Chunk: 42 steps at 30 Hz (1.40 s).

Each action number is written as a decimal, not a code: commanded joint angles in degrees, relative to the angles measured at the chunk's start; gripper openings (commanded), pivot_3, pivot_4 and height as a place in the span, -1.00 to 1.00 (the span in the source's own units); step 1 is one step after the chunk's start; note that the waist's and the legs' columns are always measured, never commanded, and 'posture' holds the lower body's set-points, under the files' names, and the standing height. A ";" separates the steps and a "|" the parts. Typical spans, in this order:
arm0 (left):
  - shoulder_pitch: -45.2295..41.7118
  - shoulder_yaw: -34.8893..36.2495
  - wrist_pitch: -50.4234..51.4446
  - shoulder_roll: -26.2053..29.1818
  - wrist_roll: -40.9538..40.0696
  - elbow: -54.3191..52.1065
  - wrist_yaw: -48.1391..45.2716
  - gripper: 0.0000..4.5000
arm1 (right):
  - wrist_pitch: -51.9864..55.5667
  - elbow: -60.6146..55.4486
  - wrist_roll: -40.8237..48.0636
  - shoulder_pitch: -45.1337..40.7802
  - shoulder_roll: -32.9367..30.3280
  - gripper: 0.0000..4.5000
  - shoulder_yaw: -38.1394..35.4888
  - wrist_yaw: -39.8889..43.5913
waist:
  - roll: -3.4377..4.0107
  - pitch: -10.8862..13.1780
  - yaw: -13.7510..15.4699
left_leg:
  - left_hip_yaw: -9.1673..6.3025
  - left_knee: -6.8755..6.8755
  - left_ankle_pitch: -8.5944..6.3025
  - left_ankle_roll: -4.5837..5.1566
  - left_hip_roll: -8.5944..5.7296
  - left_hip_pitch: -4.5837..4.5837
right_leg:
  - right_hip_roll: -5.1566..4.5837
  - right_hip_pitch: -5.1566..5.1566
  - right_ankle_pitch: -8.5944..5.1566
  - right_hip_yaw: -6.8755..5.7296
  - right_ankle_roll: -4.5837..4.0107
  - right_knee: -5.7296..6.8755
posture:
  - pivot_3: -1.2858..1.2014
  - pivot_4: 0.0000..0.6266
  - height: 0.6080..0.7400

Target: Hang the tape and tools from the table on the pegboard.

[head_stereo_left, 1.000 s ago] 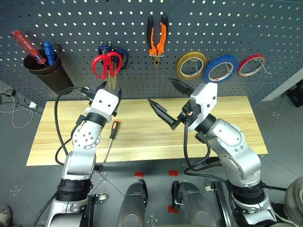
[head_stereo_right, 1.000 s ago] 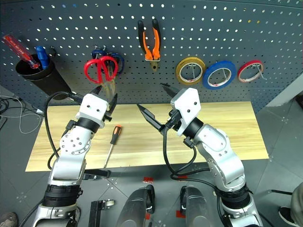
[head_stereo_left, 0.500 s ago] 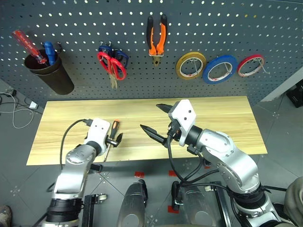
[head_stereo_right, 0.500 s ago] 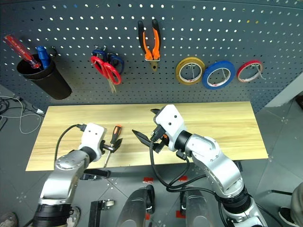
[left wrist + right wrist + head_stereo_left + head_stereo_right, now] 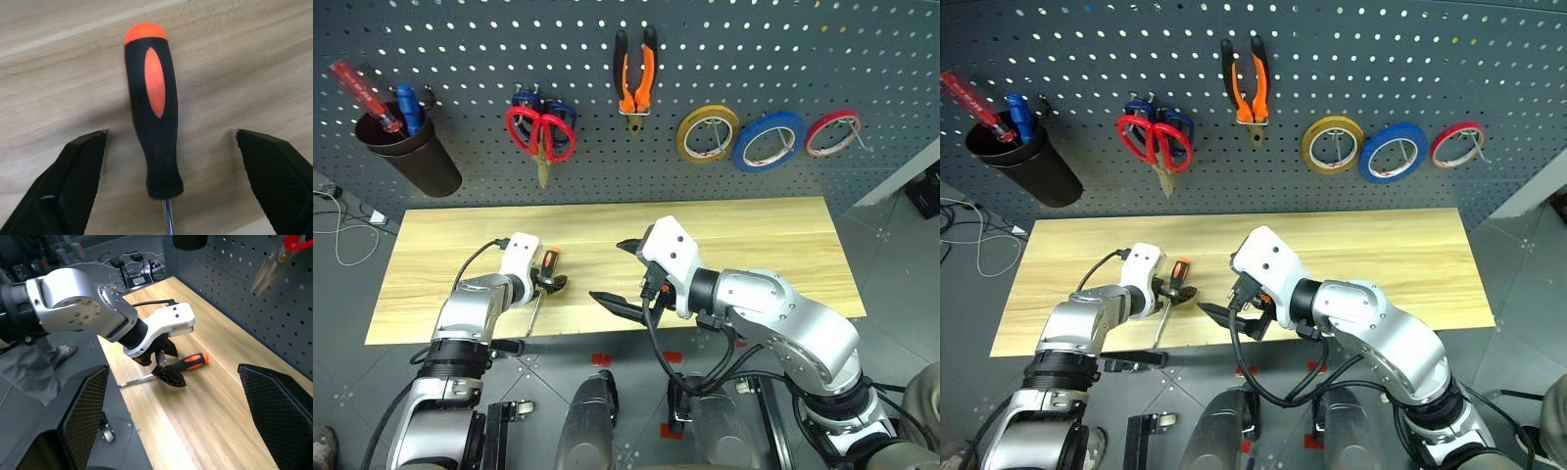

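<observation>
Our left gripper (image 5: 168,181) hangs low over the table (image 5: 754,245), fingers spread wide on either side of the screwdriver (image 5: 152,117), not touching it. We see a black handle with orange oval inlay, orange cap and thin metal shaft, lying flat. Our right gripper (image 5: 619,274) is spread too, holding nothing. We read no writing.
</observation>
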 commanded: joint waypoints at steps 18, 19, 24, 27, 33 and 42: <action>12.42 12.47 -25.00 -0.05 -1.38 -20.52 6.26 -0.69 | -12.93 1.48 -2.69 -0.92 -5.57 1.00 -0.28 4.89 | -0.42 -0.44 -0.17 | -0.02 0.07 0.02 -0.03 -0.02 -0.07 | -0.05 0.01 0.01 -0.08 0.00 0.00 | -0.01 -0.26 1.00; 14.64 15.24 -32.29 -0.10 -0.02 -24.81 8.89 -0.69 | -13.68 1.90 -2.92 -1.10 -5.15 1.00 -0.74 4.61 | -0.54 -0.56 -0.34 | 0.01 0.06 0.02 -0.03 -0.01 -0.07 | -0.06 -0.02 0.01 -0.07 0.00 -0.01 | 0.00 -0.27 1.00; 17.26 18.78 -41.55 -0.43 1.40 -34.82 13.65 -0.69 | -15.55 3.59 -1.71 -1.70 -3.63 1.00 -2.92 5.11 | -0.79 -1.51 -0.21 | -0.08 0.04 0.02 -0.04 -0.01 -0.12 | -0.08 0.03 0.03 -0.24 -0.01 -0.02 | 0.04 -0.32 1.00; 14.44 20.80 -40.32 -0.12 0.52 -39.26 16.06 -0.69 | -14.55 3.81 1.66 -2.74 -0.99 1.00 -5.30 5.30 | -0.85 -2.09 0.32 | -0.11 0.09 0.01 -0.02 -0.05 -0.10 | -0.09 0.12 0.05 -0.27 0.03 -0.02 | 0.05 -0.33 1.00; 0.54 24.64 -35.04 2.37 -4.79 -35.21 19.08 -0.69 | -12.34 6.27 3.91 -7.35 3.10 1.00 -8.42 2.99 | -0.95 -2.19 0.70 | -0.50 0.14 0.07 -0.10 -0.05 -0.11 | -0.02 0.23 0.17 -0.56 0.03 0.04 | 0.06 -0.33 1.00; -17.36 25.38 -37.36 8.21 -8.28 -18.23 17.05 -0.69 | -7.85 9.98 6.04 -15.38 7.07 1.00 -9.69 0.76 | -0.96 -2.30 0.51 | -0.58 0.13 0.20 -0.18 -0.06 -0.13 | 0.00 0.27 0.21 -0.72 -0.01 -0.01 | 0.04 -0.31 1.00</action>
